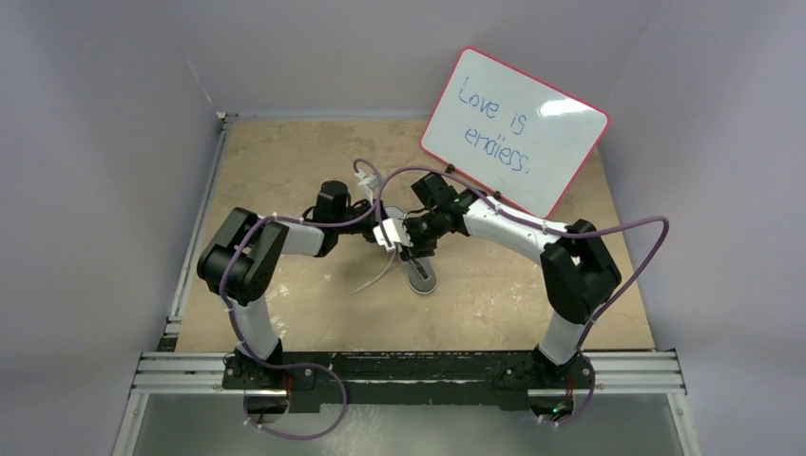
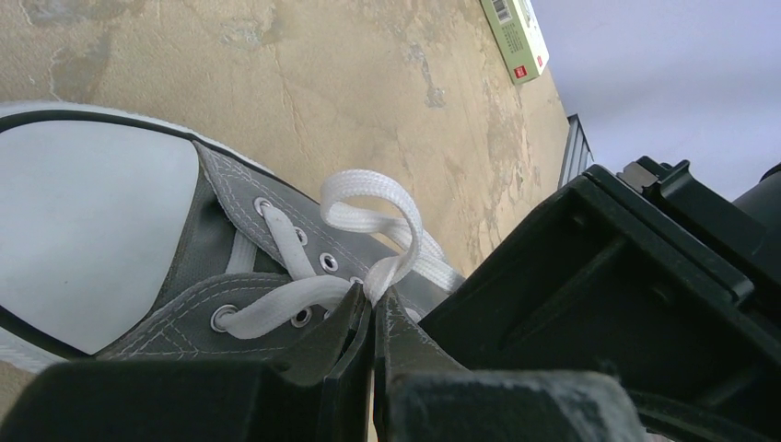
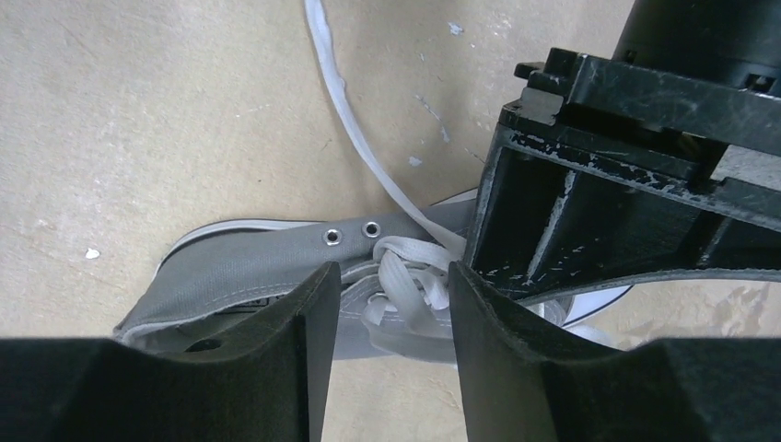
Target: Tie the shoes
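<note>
We begin at the left gripper (image 2: 373, 311), its fingers pressed together on a loop of white lace (image 2: 370, 187) that curls up just above the tips. Right beneath and beyond it lies the shoe (image 2: 210, 198), grey canvas with a white toe cap, the eyelet rows just beside the pinch. The right gripper (image 3: 387, 284) hangs over the same shoe from the other side, fingers spread, with the bunched lace crossings showing between them (we cannot tell whether either pad touches the lace). A loose lace end (image 3: 355, 120) trails away from the shoe across the table (image 1: 285, 152). From above, both grippers meet at the table's middle, the shoe just below them toward the bases. A whiteboard (image 1: 513, 128) stands at the far right.
</note>
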Tool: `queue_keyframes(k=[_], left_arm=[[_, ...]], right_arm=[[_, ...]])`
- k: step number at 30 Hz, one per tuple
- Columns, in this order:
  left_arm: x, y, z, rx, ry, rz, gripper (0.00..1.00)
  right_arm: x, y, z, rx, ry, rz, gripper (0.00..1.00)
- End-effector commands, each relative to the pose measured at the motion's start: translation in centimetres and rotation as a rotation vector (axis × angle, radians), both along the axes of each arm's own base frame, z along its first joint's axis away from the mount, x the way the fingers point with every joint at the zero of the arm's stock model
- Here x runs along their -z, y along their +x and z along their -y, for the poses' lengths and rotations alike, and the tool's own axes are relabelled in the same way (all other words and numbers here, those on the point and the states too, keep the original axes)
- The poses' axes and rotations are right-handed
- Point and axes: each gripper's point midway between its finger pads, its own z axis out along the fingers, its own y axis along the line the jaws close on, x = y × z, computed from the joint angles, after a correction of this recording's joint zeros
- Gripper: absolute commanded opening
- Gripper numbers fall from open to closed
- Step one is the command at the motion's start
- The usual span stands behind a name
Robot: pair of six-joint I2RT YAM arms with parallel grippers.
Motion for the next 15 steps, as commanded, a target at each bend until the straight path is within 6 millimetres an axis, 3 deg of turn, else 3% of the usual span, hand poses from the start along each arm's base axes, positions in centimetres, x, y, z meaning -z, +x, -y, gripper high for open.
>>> queue_keyframes(k=[1, 7, 11, 13, 15], left_arm=[[-1.8, 0.6, 0.1, 0.011, -0.021, 0.087, 0.00], [-1.8, 0.6, 0.1, 0.012, -0.021, 0.090, 0.00], [-1.9, 0.6, 0.0, 0.013, -0.021, 0.094, 0.00], [-1.8, 0.7, 0.0, 0.012, -0.021, 0.093, 0.00], [-1.9, 0.8, -0.1, 0.009, -0.019, 0.093, 0.00]], right_arm=[[-0.5, 1.1, -0.1, 0.010, -0.007, 0.074, 0.46], [-0.5, 1.3, -0.4, 0.012, -0.014, 0.082, 0.25], [-0.7, 0.9, -0.5, 0.016, -0.002, 0.075, 0.03], [-0.9, 0.3, -0.5, 0.013, 0.007, 0.050, 0.00], [-2.2, -1.7, -0.9, 0.021, 0.058, -0.057, 0.00]])
